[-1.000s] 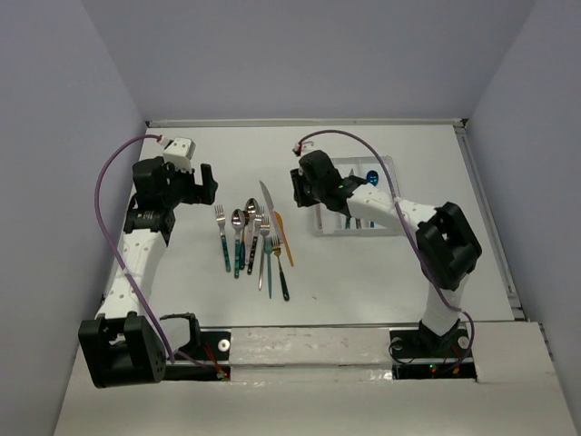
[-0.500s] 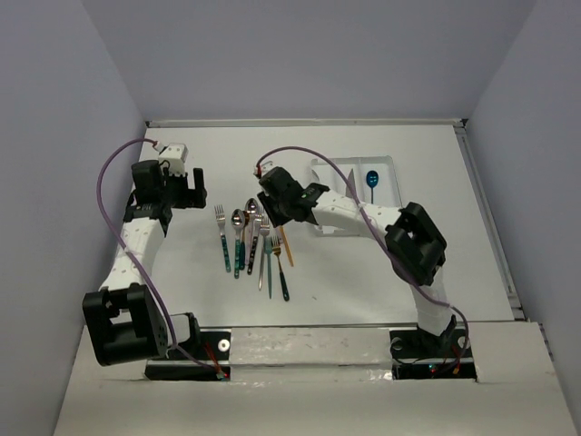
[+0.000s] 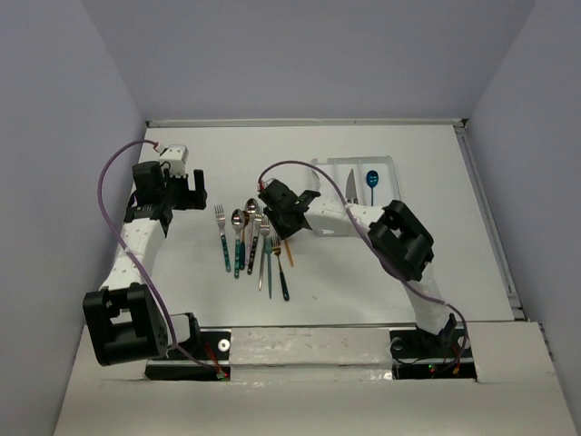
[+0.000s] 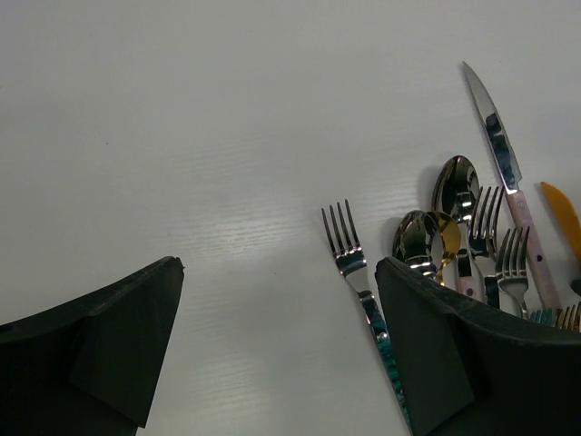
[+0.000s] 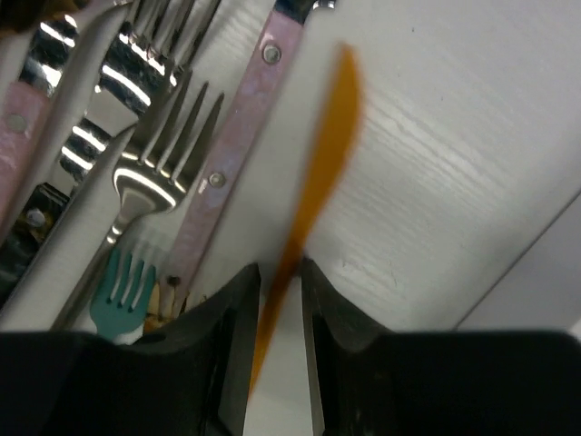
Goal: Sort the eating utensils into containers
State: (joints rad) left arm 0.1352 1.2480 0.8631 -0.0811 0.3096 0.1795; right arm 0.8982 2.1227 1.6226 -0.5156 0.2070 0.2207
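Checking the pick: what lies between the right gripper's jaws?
The orange knife, lengthwise between the jaws of the right gripper; the right wrist view shows it.

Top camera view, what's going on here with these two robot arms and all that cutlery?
The right claw is down at the loose cutlery on the table, straddling an orange knife with its jaws close on either side. Whether it actually grips it is unclear. The left claw hangs wide open and empty beside the pile. The white tray holds a blue spoon and another knife.
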